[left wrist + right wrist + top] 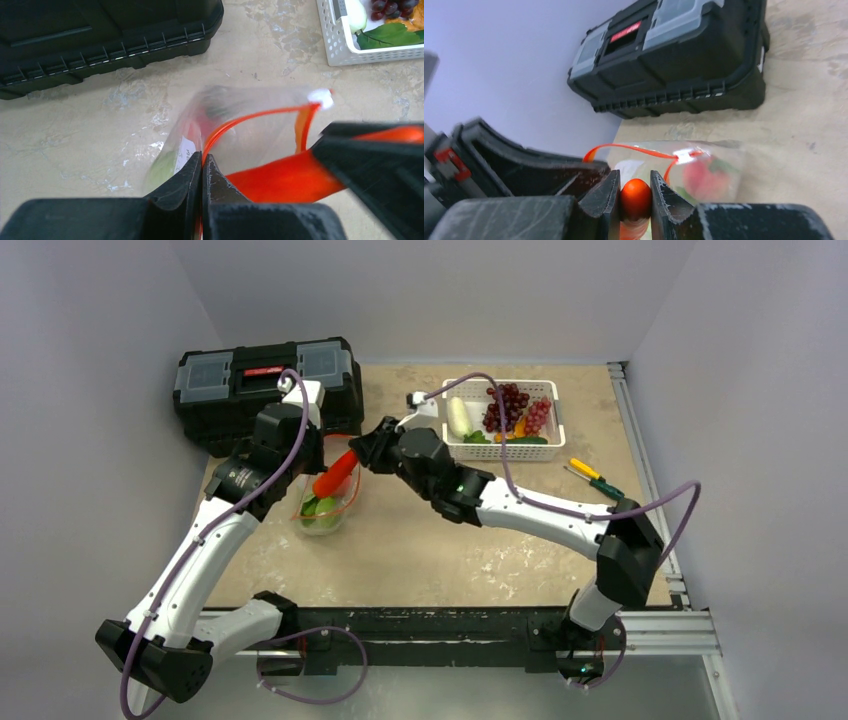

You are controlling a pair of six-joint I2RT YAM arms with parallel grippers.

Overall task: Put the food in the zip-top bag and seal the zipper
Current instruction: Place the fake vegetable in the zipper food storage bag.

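Observation:
The clear zip-top bag [325, 508] stands open left of the table's middle, with a green piece and a pink-red round piece [703, 179] inside. My left gripper [202, 159] is shut on the bag's orange-red zipper strip [250, 116] and holds the mouth open. The white slider tab [320, 97] sits at the strip's far end. My right gripper [634, 181] is shut on the orange carrot [336, 474], tip down over the bag's mouth. The carrot also shows in the left wrist view [280, 175] and the right wrist view [635, 197].
A black toolbox [265, 385] stands at the back left, close behind the bag. A white slotted basket [553, 442] at the back right holds grapes [515, 405], a white bulb [459, 416] and green pieces. Two screwdrivers [592, 478] lie right of the basket.

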